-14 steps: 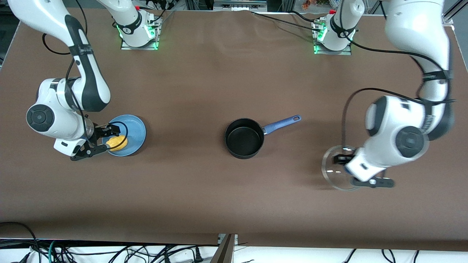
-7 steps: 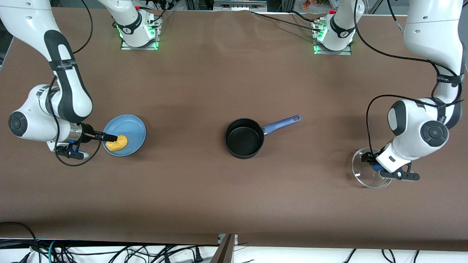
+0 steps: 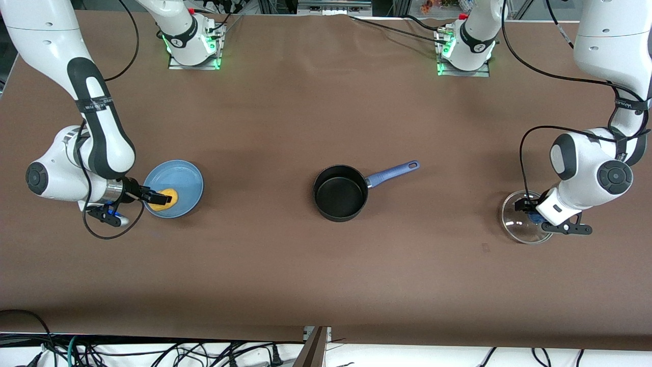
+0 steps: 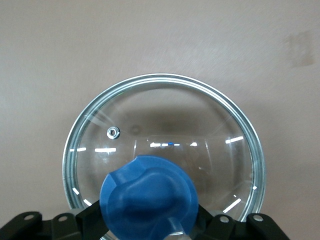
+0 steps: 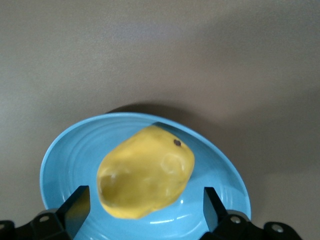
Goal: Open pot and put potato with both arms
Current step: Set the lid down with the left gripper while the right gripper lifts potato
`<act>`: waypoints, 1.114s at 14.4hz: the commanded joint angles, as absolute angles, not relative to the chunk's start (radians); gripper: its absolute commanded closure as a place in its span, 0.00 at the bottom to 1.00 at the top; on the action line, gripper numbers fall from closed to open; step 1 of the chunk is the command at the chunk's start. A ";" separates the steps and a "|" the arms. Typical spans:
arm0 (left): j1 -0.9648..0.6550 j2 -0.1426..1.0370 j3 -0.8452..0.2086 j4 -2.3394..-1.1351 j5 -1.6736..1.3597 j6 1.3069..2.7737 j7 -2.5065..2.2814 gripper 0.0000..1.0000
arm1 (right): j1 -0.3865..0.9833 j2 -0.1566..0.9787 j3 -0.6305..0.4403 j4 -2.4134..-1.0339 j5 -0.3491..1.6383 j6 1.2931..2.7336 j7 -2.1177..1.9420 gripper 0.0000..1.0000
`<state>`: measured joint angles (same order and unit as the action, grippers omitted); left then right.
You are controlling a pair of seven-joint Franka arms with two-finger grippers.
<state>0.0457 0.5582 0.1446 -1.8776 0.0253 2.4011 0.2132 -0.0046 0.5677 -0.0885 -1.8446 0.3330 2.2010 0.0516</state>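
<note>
The black pot (image 3: pixel 340 192) stands open at mid table, its blue handle (image 3: pixel 392 173) pointing toward the left arm's end. The yellow potato (image 3: pixel 167 199) lies on a blue plate (image 3: pixel 178 178) toward the right arm's end. My right gripper (image 3: pixel 158 197) is open at the plate, one finger on each side of the potato (image 5: pixel 145 175) without touching it. My left gripper (image 3: pixel 530 211) is shut on the blue knob (image 4: pixel 148 195) of the clear glass lid (image 3: pixel 515 224), low over the table toward the left arm's end. I cannot tell whether the lid rests on the table.
The blue plate (image 5: pixel 65 160) fills the right wrist view under the potato. The lid's metal rim (image 4: pixel 165 77) shows over bare brown table in the left wrist view. Both arm bases (image 3: pixel 192 46) stand along the table edge farthest from the front camera.
My left arm carried the lid toward the left arm's end of the table, away from the pot. My right gripper turned and settled around the potato on the plate.
</note>
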 commanded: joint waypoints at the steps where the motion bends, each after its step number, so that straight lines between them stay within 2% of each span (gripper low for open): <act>1: 0.067 0.566 0.141 -1.893 -0.009 2.419 0.239 0.42 | -0.003 0.589 -0.080 -1.838 0.348 2.249 0.060 0.01; 2: 0.069 0.571 0.141 -1.890 -0.009 2.419 0.239 0.39 | -0.002 0.595 -0.080 -1.833 0.348 2.253 0.060 0.01; 3: 0.069 0.572 0.141 -1.888 -0.009 2.419 0.238 0.27 | -0.002 0.597 -0.080 -1.829 0.348 2.256 0.060 0.02; 4: 0.069 0.572 0.141 -1.884 -0.011 2.415 0.232 0.04 | 0.002 0.598 -0.078 -1.827 0.347 2.258 0.058 0.05; 5: 0.069 0.571 0.141 -1.881 -0.011 2.408 0.229 0.00 | 0.003 0.597 -0.075 -1.827 0.344 2.255 0.054 0.18; 7: 0.066 0.555 0.138 -1.873 -0.018 2.361 0.219 0.00 | 0.021 0.594 -0.075 -1.825 0.344 2.250 0.051 0.67; 8: 0.061 0.546 0.135 -1.847 -0.050 2.311 0.212 0.00 | 0.021 0.591 -0.074 -1.824 0.344 2.249 0.051 0.85; 9: 0.057 0.542 0.133 -1.809 -0.081 2.245 0.201 0.00 | 0.021 0.591 -0.074 -1.818 0.344 2.244 0.051 0.94; 11: 0.055 0.532 0.130 -1.706 -0.084 2.111 0.193 0.00 | 0.026 0.583 -0.071 -1.795 0.348 2.197 0.057 0.95; 12: 0.055 0.520 0.130 -1.669 -0.084 2.049 0.192 0.00 | 0.026 0.581 -0.071 -1.757 0.351 2.130 0.098 0.95; 14: 0.051 0.471 0.129 -1.648 -0.081 1.971 0.158 0.00 | 0.038 0.583 -0.063 -1.668 0.353 1.996 0.207 0.95; 16: 0.048 0.387 0.114 -1.646 -0.072 1.896 0.106 0.00 | 0.089 0.581 -0.049 -1.617 0.356 1.921 0.353 0.95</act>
